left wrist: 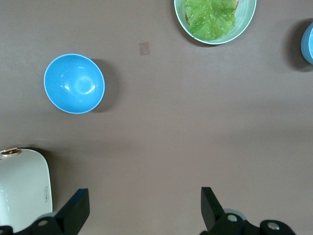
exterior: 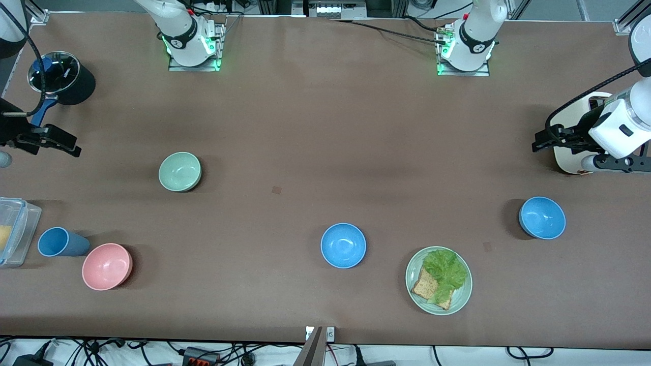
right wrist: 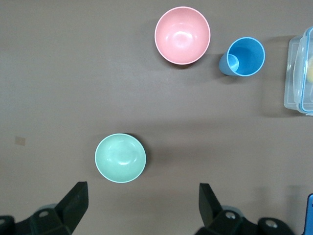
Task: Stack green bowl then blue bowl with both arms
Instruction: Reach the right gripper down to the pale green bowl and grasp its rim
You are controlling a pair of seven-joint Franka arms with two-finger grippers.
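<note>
The pale green bowl (exterior: 180, 172) stands upright toward the right arm's end of the table, also seen in the right wrist view as the green bowl (right wrist: 120, 157). One blue bowl (exterior: 343, 245) sits near the table's middle, close to the front camera. A second blue bowl (exterior: 542, 217) lies toward the left arm's end and shows in the left wrist view as the blue bowl (left wrist: 74, 83). My left gripper (exterior: 543, 141) (left wrist: 144, 208) hangs open and empty over a white board. My right gripper (exterior: 71, 143) (right wrist: 142, 205) hangs open and empty at its own end.
A green plate (exterior: 413, 269) (left wrist: 246, 24) with lettuce and toast sits between the blue bowls, nearer the camera. A pink bowl (exterior: 107, 266) (right wrist: 182, 35), a blue cup (exterior: 61, 242) (right wrist: 242, 57) and a clear container (exterior: 23, 223) (right wrist: 293, 73) crowd the right arm's end. A lidded pan (exterior: 61, 76) and the white board (exterior: 572, 152) (left wrist: 22, 188) sit at the ends.
</note>
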